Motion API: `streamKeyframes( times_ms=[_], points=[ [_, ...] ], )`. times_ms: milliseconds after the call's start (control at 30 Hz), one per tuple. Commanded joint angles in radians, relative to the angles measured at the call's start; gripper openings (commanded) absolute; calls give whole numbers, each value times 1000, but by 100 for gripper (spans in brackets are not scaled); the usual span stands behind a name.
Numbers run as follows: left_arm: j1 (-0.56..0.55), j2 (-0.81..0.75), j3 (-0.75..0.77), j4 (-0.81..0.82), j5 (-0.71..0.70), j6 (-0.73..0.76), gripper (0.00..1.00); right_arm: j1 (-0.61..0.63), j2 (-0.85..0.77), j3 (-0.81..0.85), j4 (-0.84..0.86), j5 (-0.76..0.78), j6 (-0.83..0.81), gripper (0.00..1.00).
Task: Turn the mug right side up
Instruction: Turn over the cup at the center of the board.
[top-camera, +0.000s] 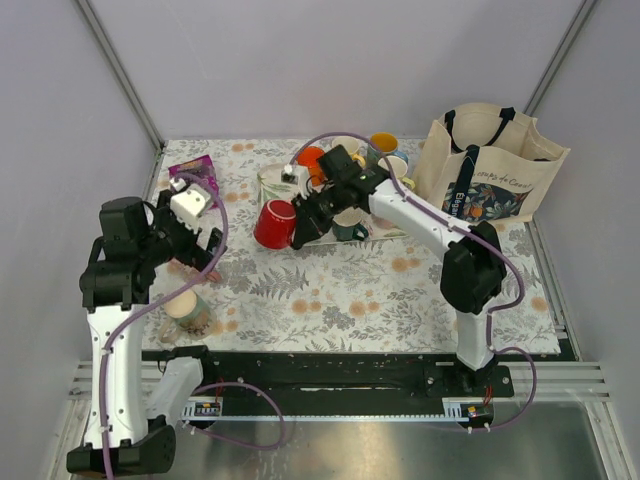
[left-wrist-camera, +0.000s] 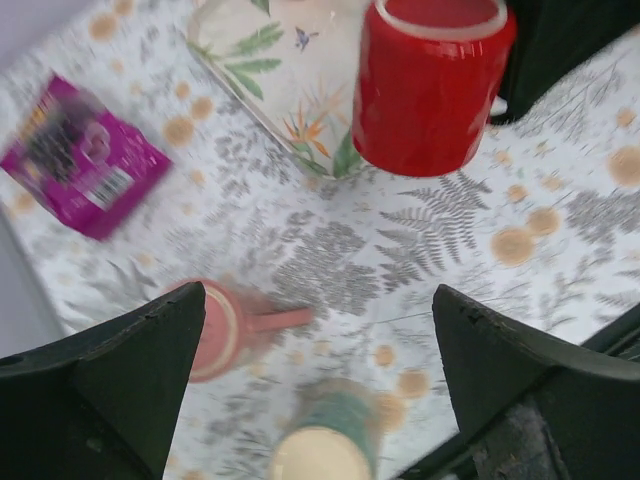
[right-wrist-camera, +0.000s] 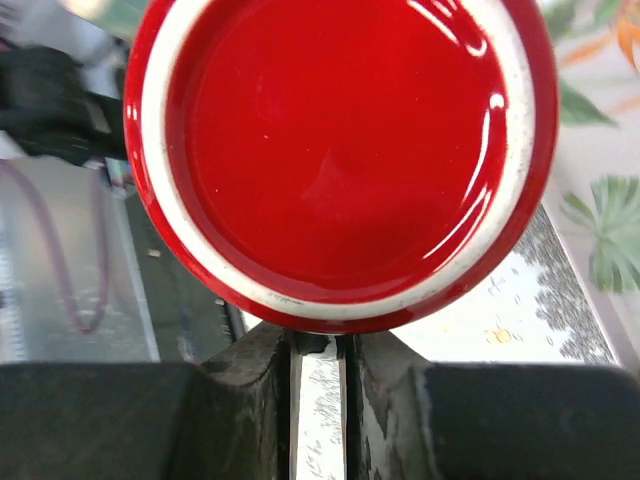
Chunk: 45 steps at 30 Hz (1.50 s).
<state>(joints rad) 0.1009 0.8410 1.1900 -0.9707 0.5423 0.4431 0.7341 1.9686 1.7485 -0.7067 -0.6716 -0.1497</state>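
Left wrist view, left fingers (left-wrist-camera: 130, 370) wide apart above pink mug (left-wrist-camera: 215, 330) on its side, right fingers (right-wrist-camera: 250, 400) together against red mug (left-wrist-camera: 430, 85).

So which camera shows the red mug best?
The left wrist camera: it shows the red mug from the side, nearly whole. The top camera shows it small; the right wrist camera shows only its round end, very close.

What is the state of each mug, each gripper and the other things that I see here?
mug: on the tablecloth, not gripped; blurred, orientation unclear.
red mug: tipped, base showing.
green mug: standing on end, cream face up.
left gripper: open, above the mug, touching nothing.
right gripper: shut, tips at the red mug; grip unclear.
tote bag: upright, mouth open.
purple packet: lying flat.
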Motion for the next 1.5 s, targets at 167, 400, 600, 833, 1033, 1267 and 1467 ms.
streamKeyframes(
  times_ms=[167, 400, 600, 833, 1033, 1267, 1467],
  points=[
    [-95, -169, -94, 165, 120, 656, 98, -50, -53, 80, 93, -594, 244, 0],
    [-151, -275, -248, 299, 219, 858, 92, -55, -63, -87, 592, -753, 761, 0],
    [-173, -309, -328, 408, 225, 899, 83, -56, -39, -124, 909, -812, 1018, 0],
    [-213, -321, -423, 582, 202, 875, 75, -56, -40, -130, 921, -832, 1042, 0],
    [-245, -318, -468, 763, 176, 824, 66, -58, -48, -150, 940, -835, 1055, 0],
    [-300, -284, -495, 892, 114, 787, 41, -58, -40, -149, 940, -829, 1056, 0],
    [-329, -267, -494, 892, 71, 732, 18, -58, -37, -141, 929, -829, 1053, 0]
  ],
)
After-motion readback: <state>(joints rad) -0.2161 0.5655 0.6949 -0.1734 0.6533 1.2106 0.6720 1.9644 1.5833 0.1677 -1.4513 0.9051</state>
